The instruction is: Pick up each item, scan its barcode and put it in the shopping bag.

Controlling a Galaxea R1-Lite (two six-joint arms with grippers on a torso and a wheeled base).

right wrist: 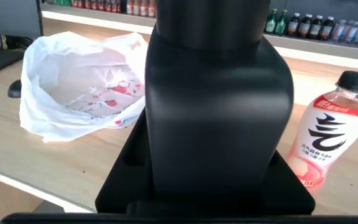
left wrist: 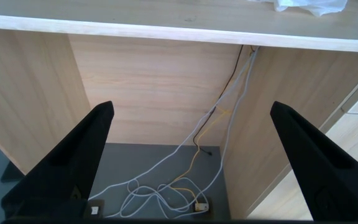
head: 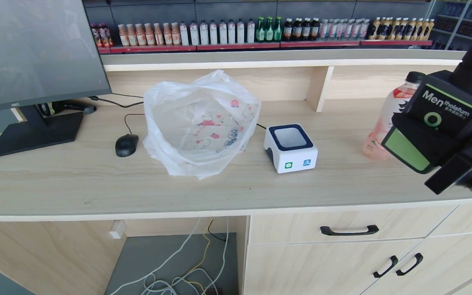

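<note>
One black bottle (head: 441,112) aslant, cap uppermost

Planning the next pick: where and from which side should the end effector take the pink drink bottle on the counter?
I'd take the pink drink bottle at mid-body, coming in level from the front edge of the counter. It stands upright and round, with the raised ledge behind it. The right end effector is shut on a black-and-green bottle; bag that first.

Bright, even light on the counter (head: 76,184); soft shadow under the shopping bag (head: 199,123). My black bottle (right wrist: 216,106) looms dark up close.
</note>
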